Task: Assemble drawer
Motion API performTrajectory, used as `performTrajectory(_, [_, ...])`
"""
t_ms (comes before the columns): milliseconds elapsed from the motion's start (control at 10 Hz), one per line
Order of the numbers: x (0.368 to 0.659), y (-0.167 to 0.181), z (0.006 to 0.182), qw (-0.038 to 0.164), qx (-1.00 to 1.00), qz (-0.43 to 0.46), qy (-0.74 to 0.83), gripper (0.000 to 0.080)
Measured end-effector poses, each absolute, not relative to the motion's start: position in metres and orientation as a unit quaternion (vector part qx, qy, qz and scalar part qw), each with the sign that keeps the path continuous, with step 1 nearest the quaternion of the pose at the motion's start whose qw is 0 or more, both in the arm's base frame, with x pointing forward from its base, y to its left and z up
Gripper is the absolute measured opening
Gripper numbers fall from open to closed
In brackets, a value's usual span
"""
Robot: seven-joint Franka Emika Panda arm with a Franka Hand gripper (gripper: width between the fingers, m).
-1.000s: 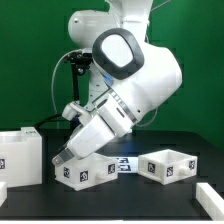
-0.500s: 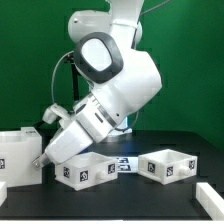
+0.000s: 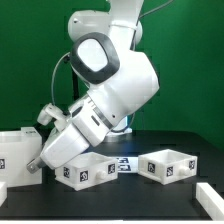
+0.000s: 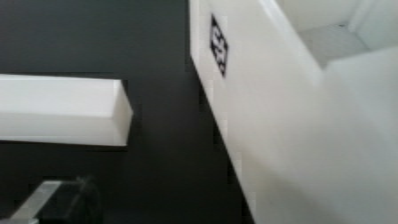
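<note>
The drawer lies in parts. The large boxy housing (image 3: pixel 18 156) stands at the exterior view's left. One shallow tray (image 3: pixel 92 170) sits beside it, and a second tray (image 3: pixel 166 165) is further to the exterior view's right. My gripper (image 3: pixel 37 163) is low in the gap between the housing and the near tray, holding nothing. In the wrist view a tagged white wall (image 4: pixel 285 110) fills one side and the table with a white piece the other. Only one dark finger (image 4: pixel 63 200) shows, far from the centre, so the jaws stand apart.
The marker board (image 3: pixel 121 164) lies flat between the two trays. A white piece (image 3: pixel 210 196) sits at the front on the exterior view's right, and another (image 3: pixel 3 190) at the front left edge. The table is black and the backdrop green.
The arm has swung toward the exterior view's left. The gripper moved from above the near tray into the gap beside the housing.
</note>
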State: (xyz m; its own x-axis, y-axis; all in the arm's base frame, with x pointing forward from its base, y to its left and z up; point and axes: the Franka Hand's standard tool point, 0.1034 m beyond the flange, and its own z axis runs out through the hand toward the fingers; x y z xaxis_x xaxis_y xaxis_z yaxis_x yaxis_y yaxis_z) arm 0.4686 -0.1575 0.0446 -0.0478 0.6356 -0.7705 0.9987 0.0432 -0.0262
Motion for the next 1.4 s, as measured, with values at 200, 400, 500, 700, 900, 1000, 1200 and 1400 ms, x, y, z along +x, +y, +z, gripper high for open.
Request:
performTrajectory(200, [0.471,-0.16,0.043,0.293,0.611,-0.306,0.669,0.0649])
performTrajectory(400, [0.47,-0.164,0.041,0.286,0.607,-0.311,0.673,0.0649])
performTrajectory(500, [0.471,-0.166,0.04,0.285,0.606,-0.314,0.673,0.0649])
performTrajectory(700, [0.468,-0.169,0.038,0.283,0.607,-0.316,0.672,0.0649])
performTrajectory(900, [0.469,-0.169,0.038,0.283,0.606,-0.315,0.673,0.0531])
performTrajectory(1000, [0.469,-0.169,0.038,0.283,0.606,-0.315,0.673,0.0393])
performTrajectory(1200, [0.469,-0.168,0.038,0.283,0.606,-0.315,0.673,0.0245])
performTrajectory(1400, [0.468,-0.168,0.037,0.283,0.606,-0.315,0.673,0.0077])
